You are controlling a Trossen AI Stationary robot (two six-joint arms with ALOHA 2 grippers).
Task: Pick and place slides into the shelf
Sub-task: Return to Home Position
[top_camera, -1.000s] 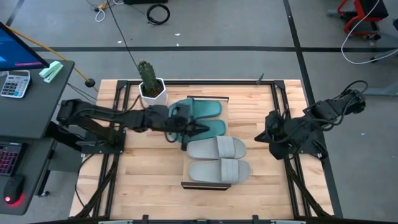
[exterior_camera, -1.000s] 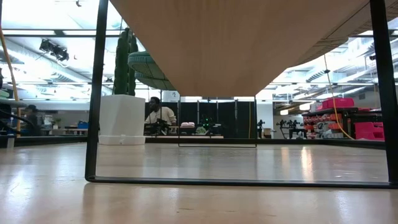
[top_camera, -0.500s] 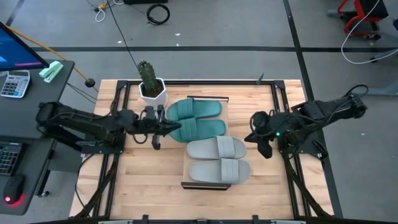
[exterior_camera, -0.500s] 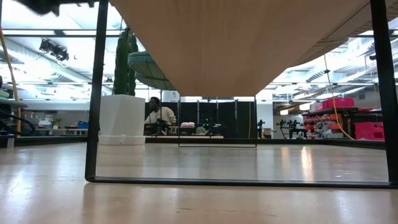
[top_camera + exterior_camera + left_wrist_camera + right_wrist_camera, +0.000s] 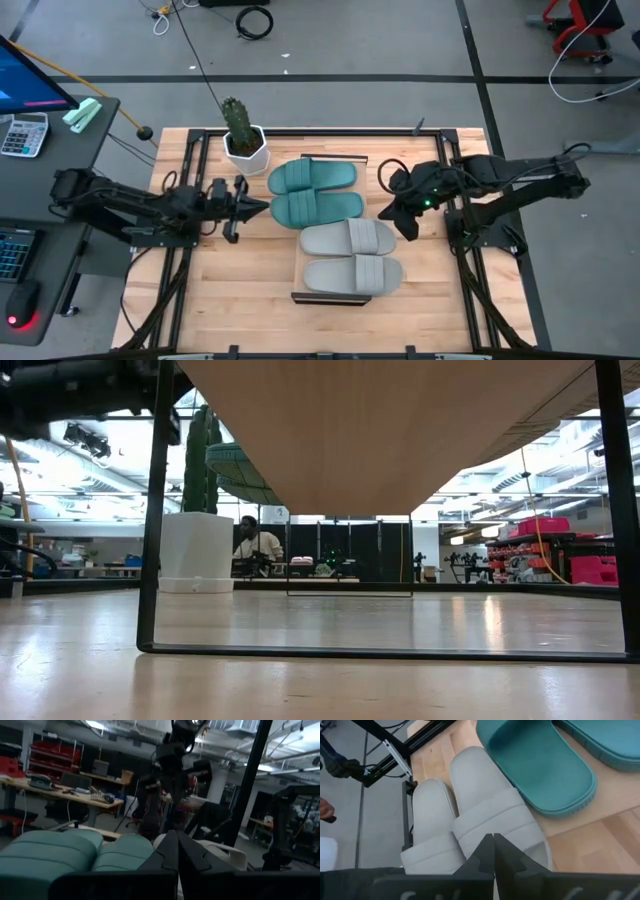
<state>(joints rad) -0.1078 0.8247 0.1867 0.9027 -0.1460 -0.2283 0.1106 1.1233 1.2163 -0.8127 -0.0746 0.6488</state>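
Left gripper (image 5: 257, 207) pinched empty, just beside two teal green foam slides (image 5: 318, 208); right gripper (image 5: 400, 212) likewise opposite; I'd retract outward.

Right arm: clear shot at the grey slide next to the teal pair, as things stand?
Likely yes. The right gripper hangs just off the right side of the shelf, facing that grey slide, with nothing between them. Its fingers are shut, so it would have to open first.
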